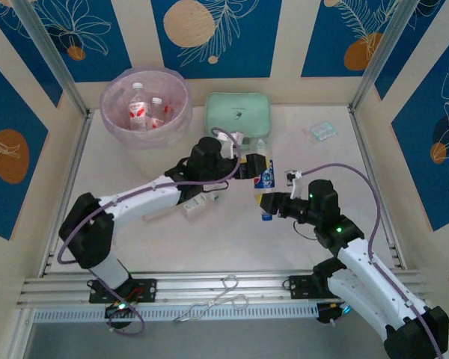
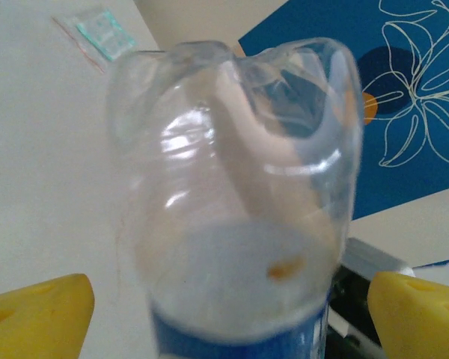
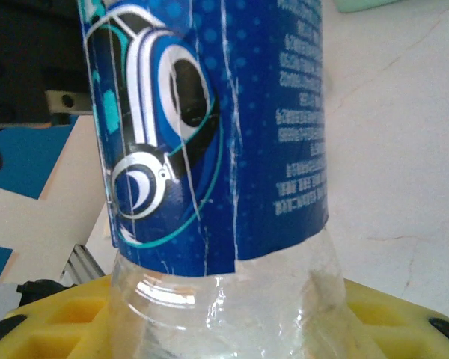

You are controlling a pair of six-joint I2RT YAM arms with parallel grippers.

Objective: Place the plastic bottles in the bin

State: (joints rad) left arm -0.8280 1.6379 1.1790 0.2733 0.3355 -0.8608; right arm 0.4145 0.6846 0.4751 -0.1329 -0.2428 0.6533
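Bottle with blue label (image 1: 265,176) sits mid-table between both grippers, well apart from the bin (image 1: 114,123) at the far left. Right gripper (image 1: 272,202) pinches it at the clear shoulder next to the label, with yellow pads (image 3: 52,307) on both sides. Left gripper (image 1: 248,161) is spread around the bottle's base — yellow fingers (image 2: 37,310) stand clear of the plastic on each side. Two bottles (image 1: 138,105) with red labels are in the bin. Another bottle (image 1: 197,206) lies on the table (image 1: 209,243) under the left arm. Mint green case (image 1: 238,116) is just beside the bin.
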